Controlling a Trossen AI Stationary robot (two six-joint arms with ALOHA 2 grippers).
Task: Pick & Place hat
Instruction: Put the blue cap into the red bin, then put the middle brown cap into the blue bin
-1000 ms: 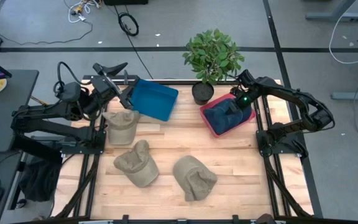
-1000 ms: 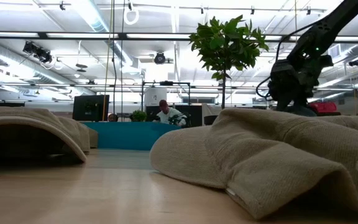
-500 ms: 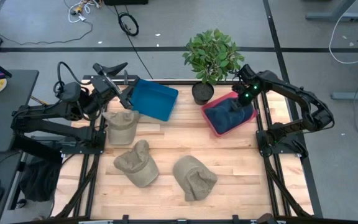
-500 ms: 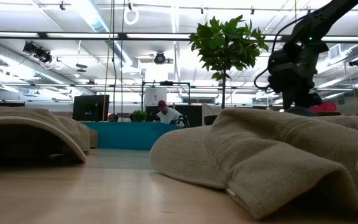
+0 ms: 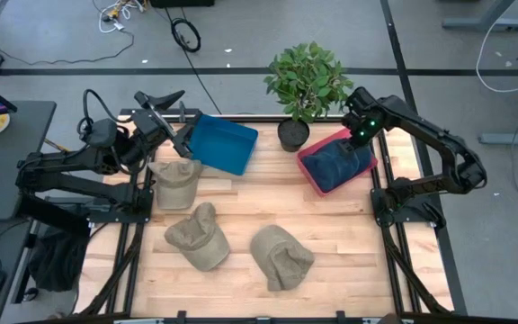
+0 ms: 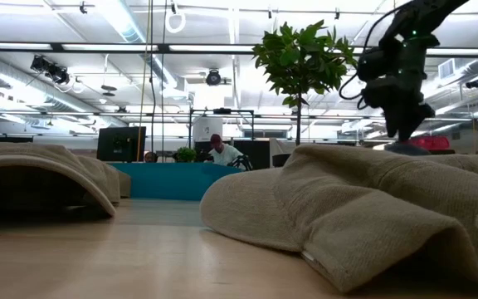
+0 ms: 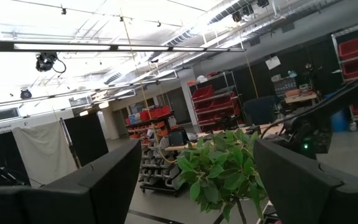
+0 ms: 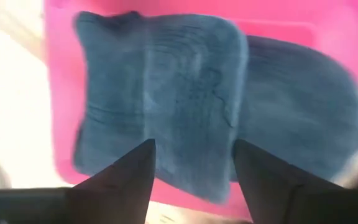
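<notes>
Hat: a dark blue knitted cloth hat (image 5: 338,165) lies folded inside the shallow pink plastic tray (image 5: 308,163) at the table's far right, beside the potted green plant (image 5: 308,81). In the right wrist view the blue hat (image 8: 191,106) fills most of the pink tray (image 8: 58,93), and nothing grips it.

Right gripper: the right gripper (image 5: 358,128) hangs above the tray's far edge, its two dark fingers (image 8: 126,177) spread wide and empty. In the low view it (image 6: 405,137) sits right at the cloth.

Left gripper: the left gripper (image 5: 162,99) waits raised at the far left corner, next to the blue plastic tray (image 5: 223,142); its fingers (image 7: 98,186) stand apart with nothing between them.

Remaining hats: three tan knitted hats sit on the wooden table (image 5: 349,243), one (image 5: 173,183) just in front of the blue tray, one (image 5: 199,236) in the middle left, one (image 5: 281,256) nearer the centre front.

Step in hand: judging from the layout, the blue hat still needs handling, and the right arm's job is to close on it in the tray.

Doing it well: come straight down so a fingertip does not snag the knit and drag the hat out; keep the jaws wide until they straddle the cloth; avoid swinging toward the plant's leaves.

Next pick: the tan hat nearest the centre looks the easiest reach for the right arm; pinch a raised fold, not the flat crown.
</notes>
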